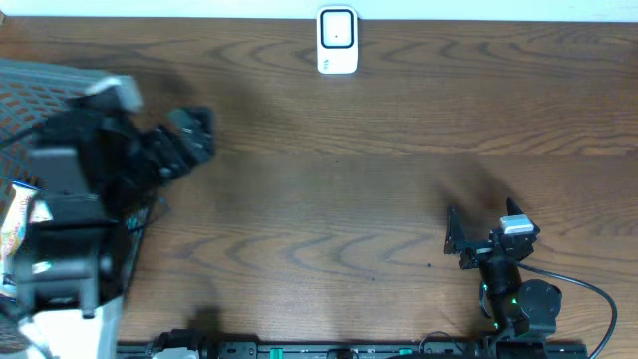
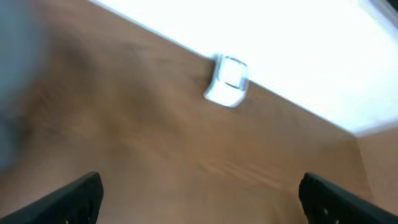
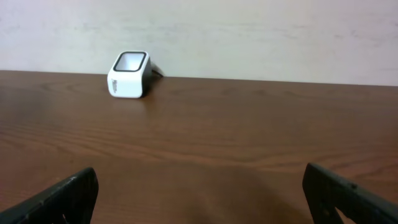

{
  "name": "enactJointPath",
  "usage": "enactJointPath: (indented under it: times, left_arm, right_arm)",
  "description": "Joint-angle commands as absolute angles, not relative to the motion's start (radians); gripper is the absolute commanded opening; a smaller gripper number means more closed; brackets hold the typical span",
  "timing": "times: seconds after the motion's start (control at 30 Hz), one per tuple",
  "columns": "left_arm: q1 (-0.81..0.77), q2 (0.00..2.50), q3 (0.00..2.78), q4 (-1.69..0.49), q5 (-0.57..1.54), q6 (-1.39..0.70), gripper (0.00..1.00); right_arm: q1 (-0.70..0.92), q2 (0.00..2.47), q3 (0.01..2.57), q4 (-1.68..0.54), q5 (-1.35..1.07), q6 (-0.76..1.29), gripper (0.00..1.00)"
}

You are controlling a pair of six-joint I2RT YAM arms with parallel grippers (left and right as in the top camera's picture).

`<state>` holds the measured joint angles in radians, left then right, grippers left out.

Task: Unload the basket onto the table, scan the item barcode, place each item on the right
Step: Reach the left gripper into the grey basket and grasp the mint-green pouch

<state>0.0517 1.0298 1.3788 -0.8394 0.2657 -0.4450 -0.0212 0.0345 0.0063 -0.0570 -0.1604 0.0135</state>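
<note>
Pickup step — nothing held yet.
Both jaws spread, empty; left should take an item from the basket, then show the scanner.

I can read nothing on my feeds: the small print on the white scanner and on the packet in the basket is too blurred.
</note>
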Motion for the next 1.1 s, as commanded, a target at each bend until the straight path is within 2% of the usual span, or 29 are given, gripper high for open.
enactJointPath:
  times: [0.0, 0.13, 0.3, 0.47, 0.77, 1.07]
  left_arm:
    - [0.170, 1.080, 1.604, -0.925, 0.025, -0.505, 0.99]
    - [0.332, 1.134, 1.724, -1.018, -0.020, -0.587, 0.99]
    - [0.566, 1.221, 1.723, -1.165, -0.020, -0.686, 0.99]
    - [0.689, 1.357, 1.723, -1.296, -0.020, -0.686, 0.99]
    - [0.725, 1.655, 1.723, -1.455, -0.054, -0.648, 0.96]
    - [0.725, 1.885, 1.697, -1.522, -0.098, -0.590, 0.96]
  right_arm:
    - [-0.012, 0.032, 0.006, -0.061, -0.156, 0.002, 0.99]
    - [-0.012, 0.032, 0.006, -0.061, -0.156, 0.002, 0.99]
    - [-0.012, 0.032, 0.006, -0.061, -0.156, 0.002, 0.99]
    - [-0.012, 0.032, 0.006, -0.061, -0.156, 0.002, 0.99]
    - [-0.012, 0.032, 0.006, -0.061, -0.156, 0.002, 0.99]
    - [-0.012, 0.032, 0.006, -0.061, -0.156, 0.002, 0.99]
